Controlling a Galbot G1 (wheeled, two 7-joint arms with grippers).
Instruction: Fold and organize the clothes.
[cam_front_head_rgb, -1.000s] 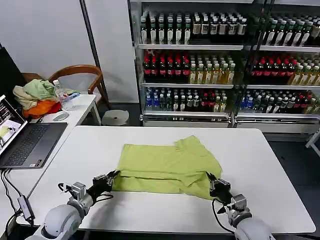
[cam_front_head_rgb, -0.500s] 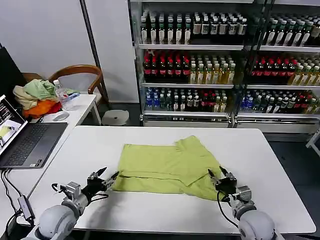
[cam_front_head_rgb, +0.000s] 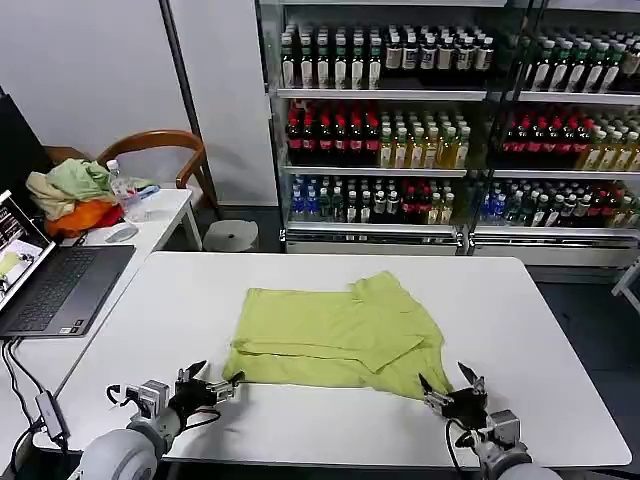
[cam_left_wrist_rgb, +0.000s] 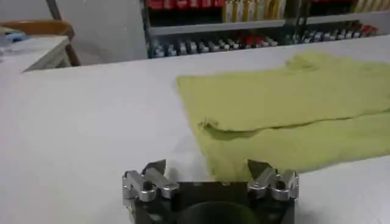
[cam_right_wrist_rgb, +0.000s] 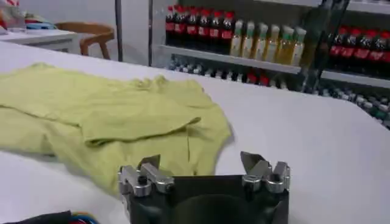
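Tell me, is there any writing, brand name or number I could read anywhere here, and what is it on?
No text can be read.
Bottles on the shelves: labels too small to read.
Laptop: screen and keys too small to read.
Lime T-shirt on the white table: no print shows on its visible folded side.
Left end effector and right end effector: open, no markings visible.

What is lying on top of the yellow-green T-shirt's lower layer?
A folded-over flap of the same T-shirt lies across its lower layer on the white table. What the flap covers is hidden. The left pincer and right pincer stand open, off the cloth.
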